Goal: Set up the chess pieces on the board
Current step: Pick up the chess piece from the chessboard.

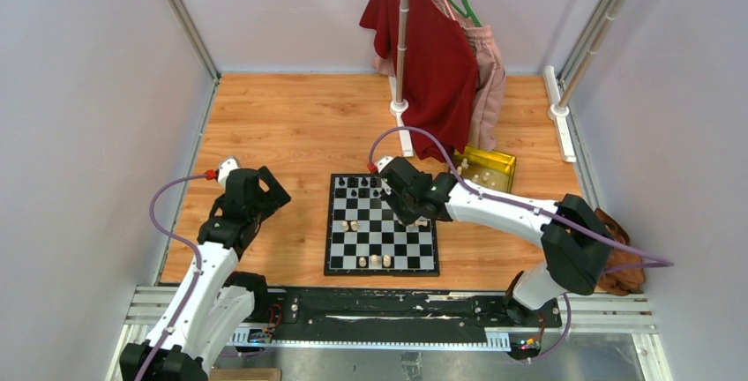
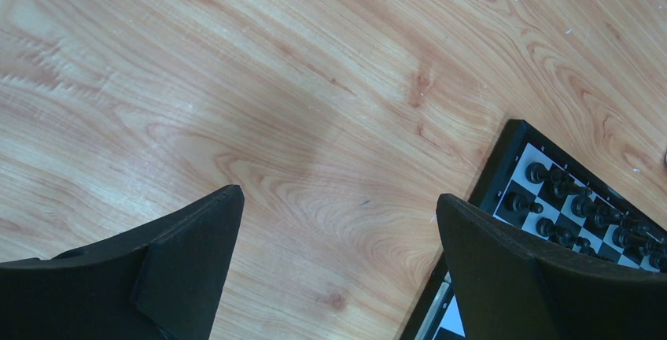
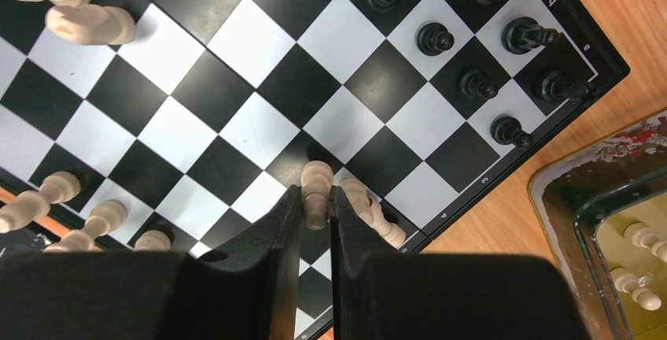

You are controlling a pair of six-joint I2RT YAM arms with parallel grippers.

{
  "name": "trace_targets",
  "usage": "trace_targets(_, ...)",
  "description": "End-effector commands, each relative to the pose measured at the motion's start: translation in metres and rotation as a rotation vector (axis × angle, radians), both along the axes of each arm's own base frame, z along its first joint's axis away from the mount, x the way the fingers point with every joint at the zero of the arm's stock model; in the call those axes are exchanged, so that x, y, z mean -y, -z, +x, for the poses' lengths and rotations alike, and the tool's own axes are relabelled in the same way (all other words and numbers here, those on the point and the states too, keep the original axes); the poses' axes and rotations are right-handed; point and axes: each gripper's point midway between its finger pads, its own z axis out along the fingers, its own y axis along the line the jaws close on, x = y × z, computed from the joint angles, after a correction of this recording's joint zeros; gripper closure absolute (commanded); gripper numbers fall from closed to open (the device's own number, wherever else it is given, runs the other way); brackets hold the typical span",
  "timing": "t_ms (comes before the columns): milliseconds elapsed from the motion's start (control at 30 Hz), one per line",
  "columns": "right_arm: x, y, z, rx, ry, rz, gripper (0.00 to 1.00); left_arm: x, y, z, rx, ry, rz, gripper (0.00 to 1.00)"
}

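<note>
- Noting the right hand (image 3: 316, 202) clenched on one small pale cream wooden pawn (image 3: 317, 186), which stands upright between its black fingers.
- We place that pawn over the right half of the small black-and-white checkered chessboard (image 1: 381, 242), on the side toward the shiny yellow-gold square tin (image 1: 490, 168). We cannot tell whether it touches the squares.
- Small black chessmen (image 1: 357, 189) fill the far rows.
- Other cream chessmen (image 1: 353, 226) stand mid-board and along the near row, and a few lie in the tin.
- The left hand (image 2: 338, 202) is released, jaws wide, above the bare light wooden surface (image 2: 299, 88) just left of the board.
</note>
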Motion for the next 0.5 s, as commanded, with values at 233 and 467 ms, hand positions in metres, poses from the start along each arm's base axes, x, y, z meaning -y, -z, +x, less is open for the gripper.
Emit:
trace_targets(233,-0.006,-0.009,-0.04,0.008,-0.088,-0.024,0.94,-0.002,0.0,0.001,0.012,-0.008,-0.003,0.0)
trace_targets(467,-0.004,-0.007,-0.065,0.012,-0.113,-0.044,0.94,-0.001,-0.002,0.001,0.014,-0.008,-0.011,0.0)
